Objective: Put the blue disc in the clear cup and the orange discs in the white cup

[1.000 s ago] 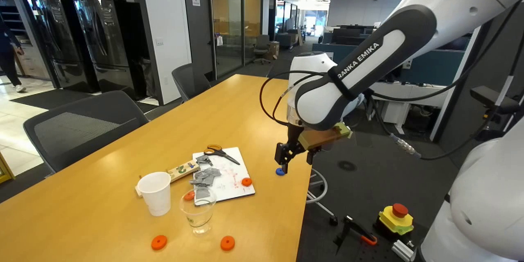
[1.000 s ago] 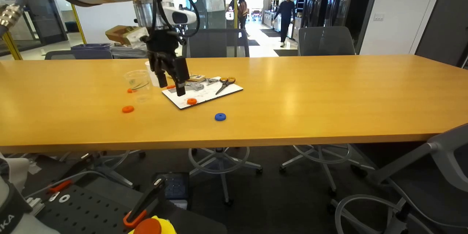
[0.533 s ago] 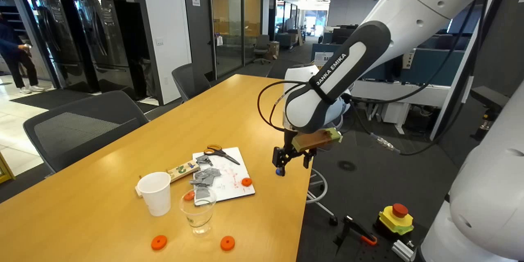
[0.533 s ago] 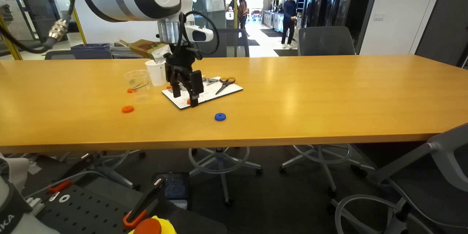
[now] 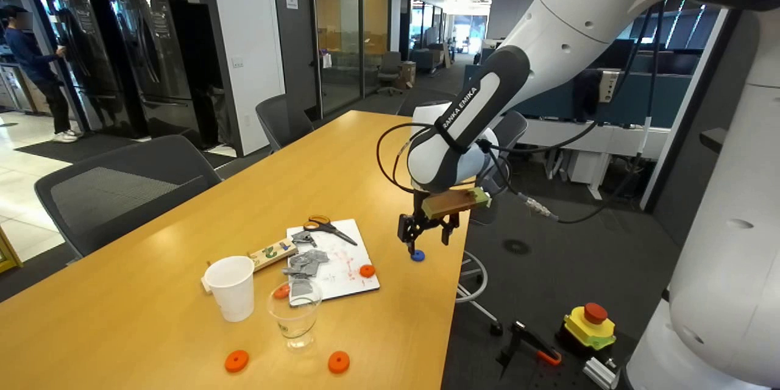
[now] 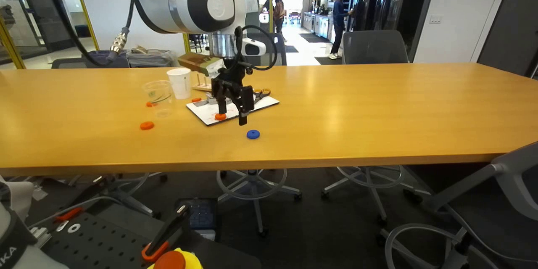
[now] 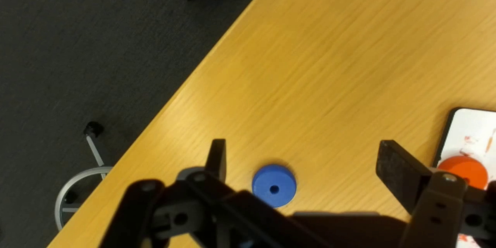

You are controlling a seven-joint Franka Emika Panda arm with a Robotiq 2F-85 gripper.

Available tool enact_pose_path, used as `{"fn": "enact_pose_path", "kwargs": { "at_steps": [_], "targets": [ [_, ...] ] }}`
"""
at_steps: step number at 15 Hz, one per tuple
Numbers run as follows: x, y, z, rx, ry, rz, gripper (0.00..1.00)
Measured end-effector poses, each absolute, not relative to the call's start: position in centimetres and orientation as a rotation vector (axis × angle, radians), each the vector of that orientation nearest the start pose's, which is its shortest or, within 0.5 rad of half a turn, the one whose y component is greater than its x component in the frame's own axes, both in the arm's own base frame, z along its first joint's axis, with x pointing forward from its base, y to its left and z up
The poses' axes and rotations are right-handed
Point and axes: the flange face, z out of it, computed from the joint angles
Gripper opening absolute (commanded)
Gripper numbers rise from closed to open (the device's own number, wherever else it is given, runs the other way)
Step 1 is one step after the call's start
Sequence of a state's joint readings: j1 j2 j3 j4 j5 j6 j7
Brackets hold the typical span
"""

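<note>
The blue disc point(image 7: 274, 186) lies flat on the table close to its edge. In the wrist view it shows between my gripper's point(image 7: 303, 145) spread fingers, nearer the left one and partly covered by the linkage. Nothing is held; in an exterior view the gripper point(image 6: 233, 117) hovers above the tabletop, up and left of the blue disc point(image 6: 253, 134). The white cup point(image 5: 234, 289) and the clear cup point(image 5: 295, 320) stand upright side by side. Around them lie orange discs point(image 5: 236, 361), one of them by the clear cup's rim line. Another orange disc point(image 7: 465, 171) rests on the whiteboard.
The small whiteboard point(image 5: 344, 256) carries scissors point(image 5: 329, 229) and grey scraps point(image 5: 306, 263). A wooden piece point(image 5: 272, 254) with pegs lies beside it, behind the cups. The table's edge point(image 7: 186, 85) runs close to the blue disc, with dark floor beyond. Chairs point(image 5: 128, 189) line the far side.
The open gripper has travelled over the table toward the blue disc, rightward in an exterior view, and come somewhat lower there. Cups and discs have stayed put. A person in the background has moved.
</note>
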State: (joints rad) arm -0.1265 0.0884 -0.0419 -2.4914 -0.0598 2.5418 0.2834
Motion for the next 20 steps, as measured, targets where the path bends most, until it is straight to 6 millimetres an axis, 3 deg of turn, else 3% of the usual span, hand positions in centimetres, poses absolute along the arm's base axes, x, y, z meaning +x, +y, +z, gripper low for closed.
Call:
{"fn": "enact_pose_path", "kwargs": {
  "at_steps": [8, 20],
  "targets": [
    [48.1, -9.8, 21.7, -3.072, 0.624, 0.124, 1.0],
    [50.9, -11.8, 19.8, -3.059, 0.603, 0.123, 1.0]
  ]
}}
